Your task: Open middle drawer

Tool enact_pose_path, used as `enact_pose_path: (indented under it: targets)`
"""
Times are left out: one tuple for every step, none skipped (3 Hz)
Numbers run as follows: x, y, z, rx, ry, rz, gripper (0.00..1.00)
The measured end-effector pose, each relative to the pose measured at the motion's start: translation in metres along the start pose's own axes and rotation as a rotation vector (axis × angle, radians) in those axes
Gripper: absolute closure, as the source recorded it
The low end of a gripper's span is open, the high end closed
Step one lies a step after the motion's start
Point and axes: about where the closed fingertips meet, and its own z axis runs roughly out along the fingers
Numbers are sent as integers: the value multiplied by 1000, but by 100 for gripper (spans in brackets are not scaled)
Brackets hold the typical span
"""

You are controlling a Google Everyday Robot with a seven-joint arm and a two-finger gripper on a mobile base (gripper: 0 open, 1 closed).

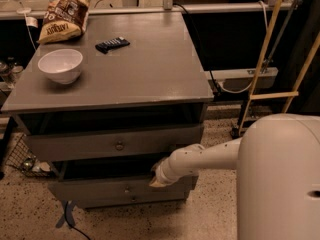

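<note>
The grey cabinet (125,74) has three drawers. The top drawer (75,146), tall-fronted with a larger knob, stands pulled out. Below it the middle drawer (95,190), with a small round knob (127,189), is also partly out, and its dark inside (100,167) shows. The slim bottom drawer front (130,202) sits under it. My gripper (156,178), at the end of the white arm (205,159), is at the top edge of the middle drawer's front, towards its right end.
On the cabinet top are a white bowl (60,65), a dark snack bar and a chip bag (62,19). A wire basket (22,159) sits on the floor at left. Wooden poles (267,44) lean at right. My white body (282,179) fills the lower right.
</note>
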Motion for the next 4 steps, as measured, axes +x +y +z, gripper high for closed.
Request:
enact_pose_path:
  targets:
    - [0, 0, 0, 0, 0, 0, 100]
    - [3, 23, -7, 10, -2, 32, 100]
    - [5, 27, -8, 1, 2, 29, 100]
    - [7, 37, -11, -18, 13, 24, 100]
